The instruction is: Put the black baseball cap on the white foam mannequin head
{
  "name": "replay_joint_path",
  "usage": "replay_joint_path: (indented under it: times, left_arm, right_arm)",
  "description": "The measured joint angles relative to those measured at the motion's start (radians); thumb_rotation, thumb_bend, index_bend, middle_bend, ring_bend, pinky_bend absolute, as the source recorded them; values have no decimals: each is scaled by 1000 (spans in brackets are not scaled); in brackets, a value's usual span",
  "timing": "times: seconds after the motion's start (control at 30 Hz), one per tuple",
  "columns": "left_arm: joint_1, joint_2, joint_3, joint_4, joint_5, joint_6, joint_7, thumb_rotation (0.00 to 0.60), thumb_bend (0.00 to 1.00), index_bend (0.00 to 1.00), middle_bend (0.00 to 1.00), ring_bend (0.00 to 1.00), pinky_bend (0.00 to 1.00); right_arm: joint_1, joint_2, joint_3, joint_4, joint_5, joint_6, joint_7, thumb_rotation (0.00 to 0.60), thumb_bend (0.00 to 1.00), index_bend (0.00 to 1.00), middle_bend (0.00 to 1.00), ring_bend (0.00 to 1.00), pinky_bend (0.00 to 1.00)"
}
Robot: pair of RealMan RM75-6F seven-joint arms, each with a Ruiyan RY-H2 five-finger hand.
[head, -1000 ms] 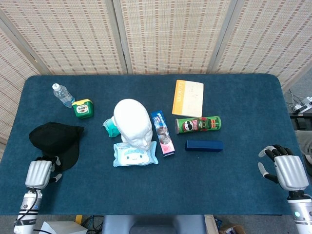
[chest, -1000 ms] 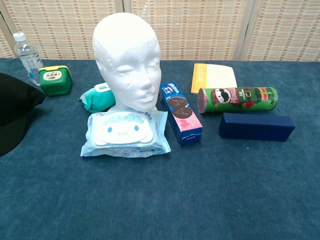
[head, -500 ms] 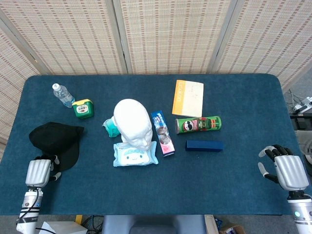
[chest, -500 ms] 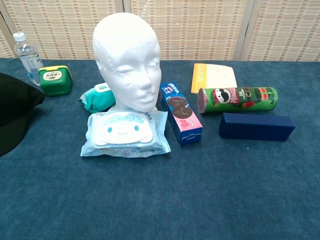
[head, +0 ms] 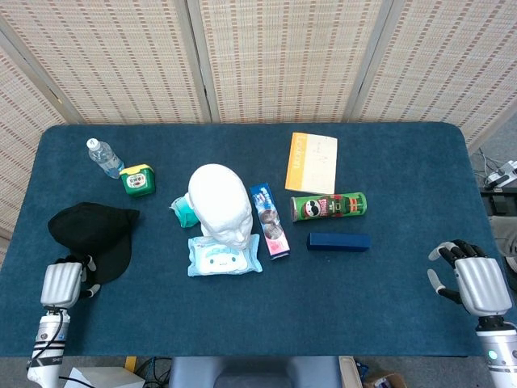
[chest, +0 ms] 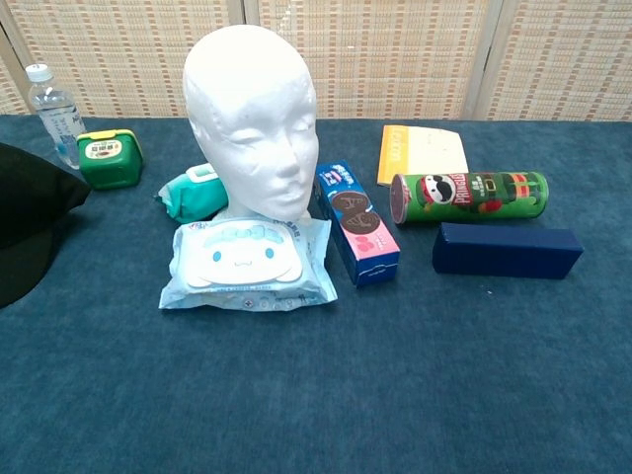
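Note:
The black baseball cap point(head: 90, 232) lies flat at the table's left side; the chest view shows only its edge point(chest: 25, 232) at the far left. The white foam mannequin head point(head: 220, 202) stands upright and bare near the middle, large in the chest view point(chest: 252, 123). My left hand point(head: 65, 283) is at the front left, its fingertips point(head: 87, 265) right at the cap's near brim; I see nothing in its grasp. At the front right corner my right hand point(head: 467, 279) rests empty with its fingers spread, far from the cap.
A wet-wipes pack point(head: 224, 256) lies in front of the mannequin head, a teal pouch point(head: 182, 212) to its left, and a cookie box point(head: 270, 220) to its right. Further off are a Pringles can point(head: 328, 207), dark blue box point(head: 338, 241), orange book point(head: 312, 162), green container point(head: 137, 179) and water bottle point(head: 103, 156).
My left hand has drifted slightly left and away from the table's front edge. The cap and my right hand have not moved.

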Motion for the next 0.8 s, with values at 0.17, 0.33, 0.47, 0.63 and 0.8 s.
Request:
replay_joint_path:
  times: [0.17,0.33,0.47,0.63,0.8]
  left_arm:
    - [1,-1,2,4,-1,-5,-4,600,0,526,684,419,428]
    - [-2,-7,0,15,-2,-7,-6,600,0,526,684,419,428]
    - [-5,-14,-2,29,-4,-12,-5,600,0,526,684,419,428]
    - [-9,-31,-4,64,-4,-8,-6,600,1,526,687,421,428]
    - [-11,-61,-11,124,5,29,-33,600,4,525,692,427,428]
  right_arm:
    - [1,0,0,-1,0,-2,-3,600,369,455,404,284,332]
    - [1,0,0,-2,0,-2,-3,600,369,456,404,284,332]
    - [0,1,0,-2,0,-1,-1,600,369,456,404,284,332]
    - [0,2,0,-2,-1,0,3,600,369,455,404,284,332]
    - [0,2,0,-1,-1,-1,3,600,369,456,404,284,332]
